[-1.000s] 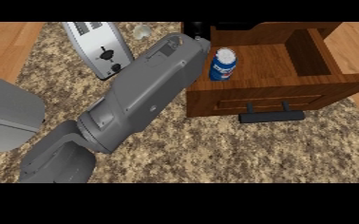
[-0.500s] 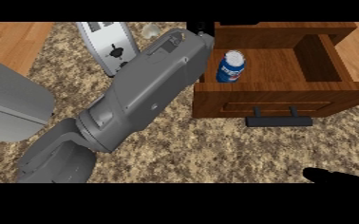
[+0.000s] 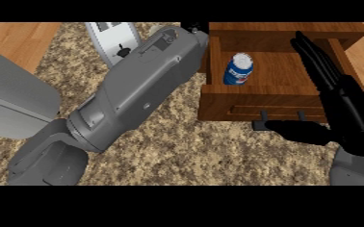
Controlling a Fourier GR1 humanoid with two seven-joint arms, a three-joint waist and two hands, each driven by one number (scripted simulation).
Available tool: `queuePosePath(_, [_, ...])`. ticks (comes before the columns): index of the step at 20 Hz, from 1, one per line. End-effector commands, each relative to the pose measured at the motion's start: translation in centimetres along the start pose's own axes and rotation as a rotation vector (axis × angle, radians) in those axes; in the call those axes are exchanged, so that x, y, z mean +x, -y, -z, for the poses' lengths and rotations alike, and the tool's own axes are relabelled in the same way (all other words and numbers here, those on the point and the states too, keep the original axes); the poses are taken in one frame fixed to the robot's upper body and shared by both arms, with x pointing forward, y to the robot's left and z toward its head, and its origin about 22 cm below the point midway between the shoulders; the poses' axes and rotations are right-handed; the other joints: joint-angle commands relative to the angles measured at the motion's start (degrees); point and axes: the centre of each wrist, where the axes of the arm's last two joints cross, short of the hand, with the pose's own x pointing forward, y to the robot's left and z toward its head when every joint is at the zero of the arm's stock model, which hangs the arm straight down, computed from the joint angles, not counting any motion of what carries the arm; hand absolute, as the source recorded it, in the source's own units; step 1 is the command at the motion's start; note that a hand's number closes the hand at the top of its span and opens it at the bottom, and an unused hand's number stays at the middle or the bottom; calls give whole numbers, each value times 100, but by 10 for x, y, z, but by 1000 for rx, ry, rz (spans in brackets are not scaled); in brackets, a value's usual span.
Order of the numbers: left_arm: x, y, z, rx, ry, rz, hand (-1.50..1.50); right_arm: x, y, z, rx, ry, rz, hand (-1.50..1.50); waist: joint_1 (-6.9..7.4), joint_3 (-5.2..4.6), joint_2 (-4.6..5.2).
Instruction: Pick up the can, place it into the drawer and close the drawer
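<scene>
Already the can (image 3: 239,69) stands upright inside the open wooden drawer (image 3: 265,108), near its left wall, so what remains is pushing the drawer shut. Across the speckled counter (image 3: 177,149), the left forearm (image 3: 135,96) slants up toward the drawer's left corner; its hand is hidden, and I cannot tell how those fingers sit. The right hand (image 3: 341,101) is nearer the drawer front, fingers (image 3: 313,57) straight and open, thumb beside the handle (image 3: 280,120).

We see even, soft light. Inside the drawer (image 3: 277,79) the floor lies darker beside its right wall; the can (image 3: 239,69) carries a pale sheen on top.
</scene>
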Motion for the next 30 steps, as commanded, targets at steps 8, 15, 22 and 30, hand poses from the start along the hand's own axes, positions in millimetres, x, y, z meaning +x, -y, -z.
queuePosePath(8, [0,-32,5,33,14,34,-150,-13,-78,64,176,29,-304,-150,105,-1,-22])
queuePosePath(15, [31,-73,14,54,15,26,-150,-56,-110,82,189,-65,-348,-150,169,3,-37])
queuePosePath(22, [28,-85,7,63,23,47,-150,-78,-144,93,144,-91,-446,-150,133,7,9])
queuePosePath(30, [33,-104,2,64,-9,28,-150,-96,-151,101,59,-95,-474,-150,242,12,56])
